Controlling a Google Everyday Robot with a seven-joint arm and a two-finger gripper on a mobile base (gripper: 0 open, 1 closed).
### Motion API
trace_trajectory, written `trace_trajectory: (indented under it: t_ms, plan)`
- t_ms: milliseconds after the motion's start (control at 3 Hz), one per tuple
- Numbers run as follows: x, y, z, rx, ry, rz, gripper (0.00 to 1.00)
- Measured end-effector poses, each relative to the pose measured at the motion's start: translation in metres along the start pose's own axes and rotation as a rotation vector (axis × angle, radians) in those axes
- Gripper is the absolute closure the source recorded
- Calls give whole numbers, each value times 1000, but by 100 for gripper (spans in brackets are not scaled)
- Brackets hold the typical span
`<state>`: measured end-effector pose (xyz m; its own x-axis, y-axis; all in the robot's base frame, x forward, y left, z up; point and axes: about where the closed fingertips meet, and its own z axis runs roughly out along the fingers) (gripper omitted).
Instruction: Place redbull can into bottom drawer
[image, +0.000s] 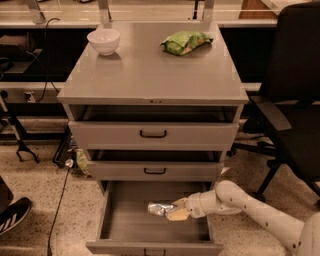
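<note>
Silver and shiny, the small slim metal redbull can (159, 209) was lying on its side inside the outline of the deep grey bottom drawer (106, 216), which was pulled right out. The robot's white two-finger gripper (172, 212) sat over the right-hand part of the drawer, with the arm running in from the right.

So the bit that matters: the can stuck out to the left of the tan fingers (177, 216). Its long axis ran roughly left to right across the drawer's width, pretty much level. The fingers looked clamped narrow on the can's right end, so it was held, not dropped. I honestly couldn't tell whether the can was touching the drawer floor or hanging just above it.

My guess is the job was nearly done, with only lowering and letting go left. There was bare grey floor to the can's left and in front of it, and the right wall was nearer. Since it was lying sideways, I'd expect it to roll toward the front or back once released, which is no big deal in a drawer that deep.

Up on the cabinet's grey surface (150, 75), the round white bowl (103, 40) and the green crinkled bag (186, 42) sat well apart from all this.
</note>
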<state>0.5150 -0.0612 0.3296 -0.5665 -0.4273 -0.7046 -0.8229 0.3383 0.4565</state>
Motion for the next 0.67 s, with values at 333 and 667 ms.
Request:
trace_trajectory:
  t_ms: [333,667]
  plan:
    - [5,1,6,-8,0,6,100]
    - [21,-6,17,-8,41,13,100]
